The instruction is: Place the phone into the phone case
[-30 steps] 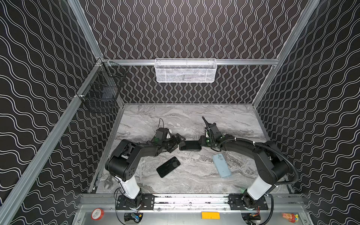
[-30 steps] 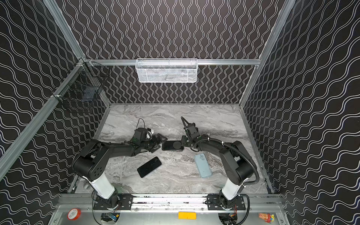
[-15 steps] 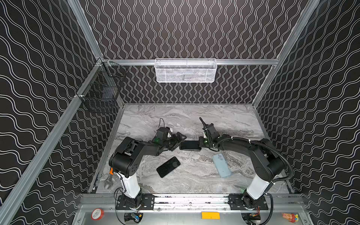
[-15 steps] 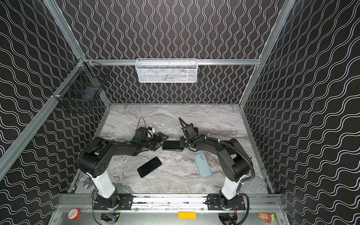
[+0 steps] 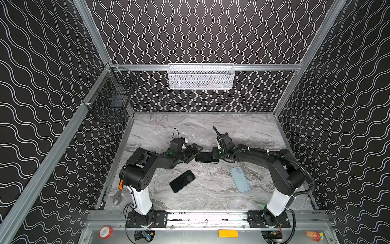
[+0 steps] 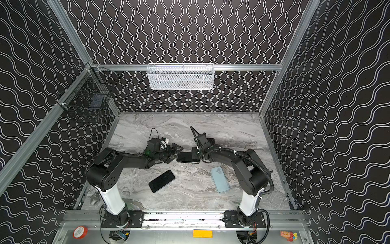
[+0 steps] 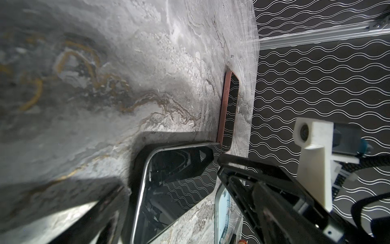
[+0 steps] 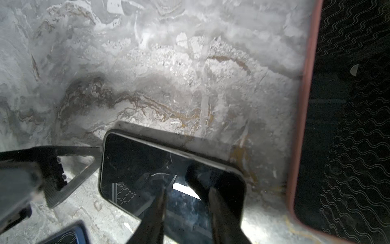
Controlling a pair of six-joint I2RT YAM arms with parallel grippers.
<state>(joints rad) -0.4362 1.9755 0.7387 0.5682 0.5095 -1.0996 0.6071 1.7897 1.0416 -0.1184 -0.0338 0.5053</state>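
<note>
The grey marble table point(image 5: 232, 135) holds a light blue phone case point(image 5: 240, 179) lying flat right of centre, well apart from a blue-edged phone point(image 5: 182, 181) on the left. A silver-edged phone point(image 5: 205, 157) lies screen-up mid-table, outside the case, between both grippers. The left gripper point(image 5: 196, 153) gapes wide around one end, grasping nothing; the right gripper point(image 5: 215, 155), fingers partly spread, sits over the screen's opposite end, unclamped

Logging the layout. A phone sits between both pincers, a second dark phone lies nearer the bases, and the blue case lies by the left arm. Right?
No: the blue case lies by the right arm, as both top views show. The rest holds: the phone sits between the left pincer and right pincer, the second phone nearer the bases.
</note>
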